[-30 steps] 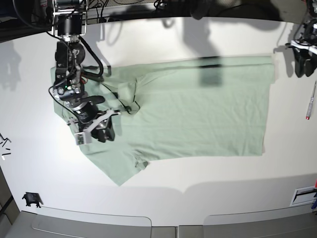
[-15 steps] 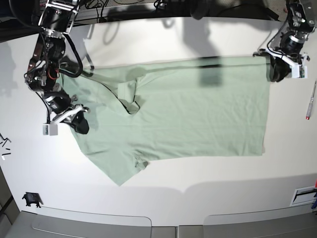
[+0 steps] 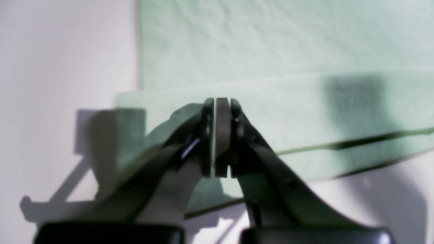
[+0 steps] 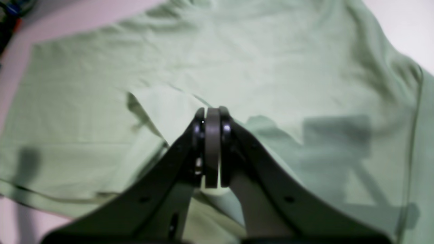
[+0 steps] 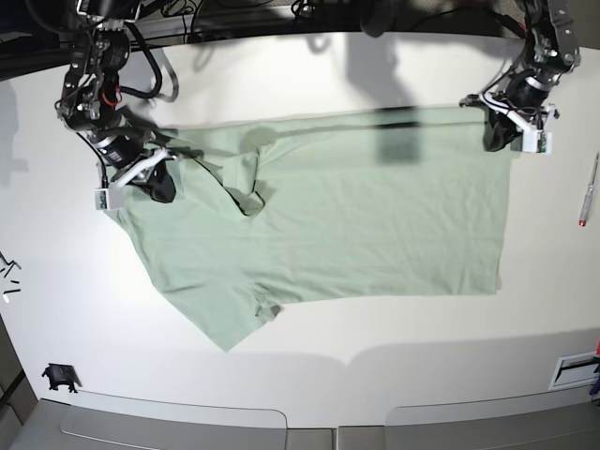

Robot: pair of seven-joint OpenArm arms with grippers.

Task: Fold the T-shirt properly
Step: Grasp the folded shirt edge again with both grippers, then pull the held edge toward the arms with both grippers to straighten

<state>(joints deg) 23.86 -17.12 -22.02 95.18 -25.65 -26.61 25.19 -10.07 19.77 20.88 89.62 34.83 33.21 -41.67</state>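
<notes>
With the T-shirt (image 5: 328, 216) spread across the tabletop (image 5: 394, 347), our right gripper (image 5: 155, 183) and left gripper (image 5: 506, 131) are both near its far edge; we should lift evenly, keeping that edge taut.

Bare table (image 5: 375, 337) below the T-shirt (image 5: 375, 225); pen (image 5: 589, 190) at right edge

One T-shirt (image 5: 347, 216), lone garment on one white table (image 5: 394, 342). Two grippers on T-shirt: right gripper (image 5: 161, 186) at sleeve end, left gripper (image 5: 497, 136) at far hem corner. One pen (image 5: 588, 190) beyond hem end. One black clip (image 5: 59, 377) near sleeve end.
</notes>
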